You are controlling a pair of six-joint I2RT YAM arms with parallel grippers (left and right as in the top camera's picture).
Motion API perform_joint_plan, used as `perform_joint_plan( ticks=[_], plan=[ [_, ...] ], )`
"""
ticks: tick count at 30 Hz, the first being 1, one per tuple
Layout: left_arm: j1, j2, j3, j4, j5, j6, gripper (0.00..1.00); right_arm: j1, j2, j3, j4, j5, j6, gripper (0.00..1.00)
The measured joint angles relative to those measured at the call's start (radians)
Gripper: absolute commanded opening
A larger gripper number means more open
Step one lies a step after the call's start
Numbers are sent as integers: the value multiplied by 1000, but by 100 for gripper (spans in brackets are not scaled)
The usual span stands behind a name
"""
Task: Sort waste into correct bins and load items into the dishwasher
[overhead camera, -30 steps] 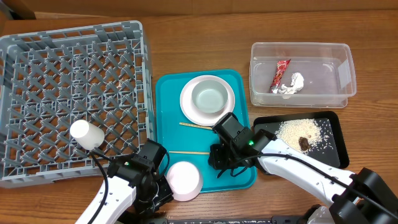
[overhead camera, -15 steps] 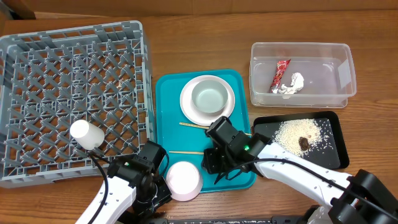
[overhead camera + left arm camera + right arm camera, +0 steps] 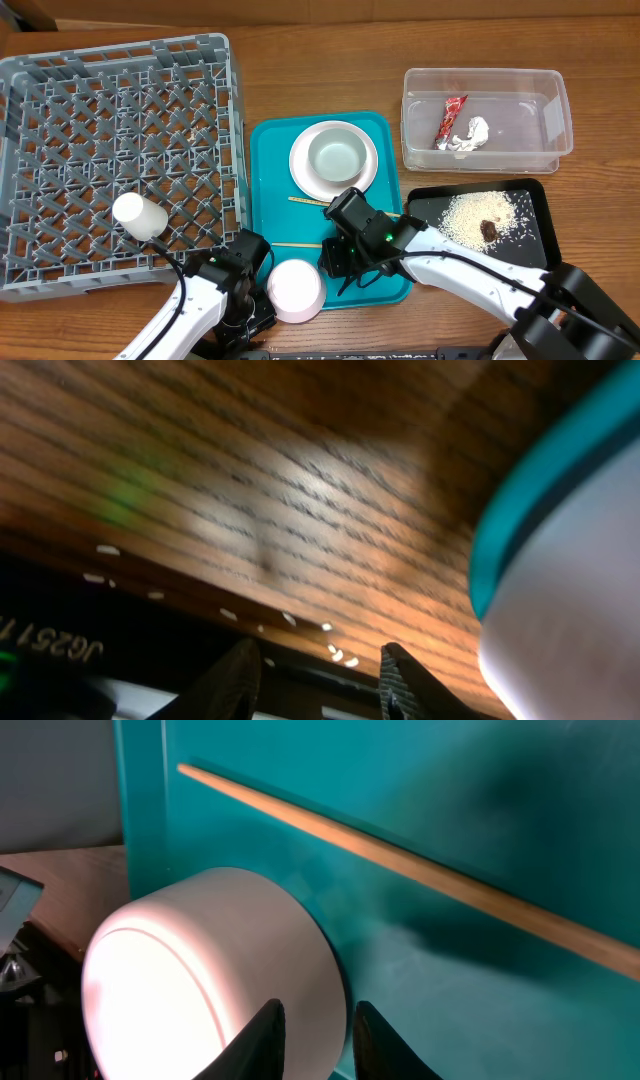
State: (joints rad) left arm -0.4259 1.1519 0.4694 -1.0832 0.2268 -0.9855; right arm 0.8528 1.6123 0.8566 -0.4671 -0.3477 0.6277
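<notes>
Left wrist: blurred pale pink bowl (image 3: 580, 630), cut off; left gripper (image 3: 320, 652) parted, empty.

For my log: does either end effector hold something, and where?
Nothing is held: left end effector and right end effector are open beside the pink bowl.

warm brown wood-grain table (image 3: 300, 70) in the background of the overhead view, soft glare patch (image 3: 320, 490) on the wood in the left wrist view
</notes>
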Motion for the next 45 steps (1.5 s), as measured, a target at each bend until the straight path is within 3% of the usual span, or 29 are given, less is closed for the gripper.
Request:
perform_joint_plan(
  ticks=[9,30,37,45],
  plan=[
    [0,49,-5,45,-3,42,47,1,50,0,48,5,0,28],
    [0,51,24,130,37,238,44,13,50,0,45,-94,-1,31],
    [0,51,48,125,50,266,47,-63,48,5,-76,-74,0,37],
    [0,51,48,124,50,285,48,-260,-53,65,-448,-26,-22,37]
  ],
)
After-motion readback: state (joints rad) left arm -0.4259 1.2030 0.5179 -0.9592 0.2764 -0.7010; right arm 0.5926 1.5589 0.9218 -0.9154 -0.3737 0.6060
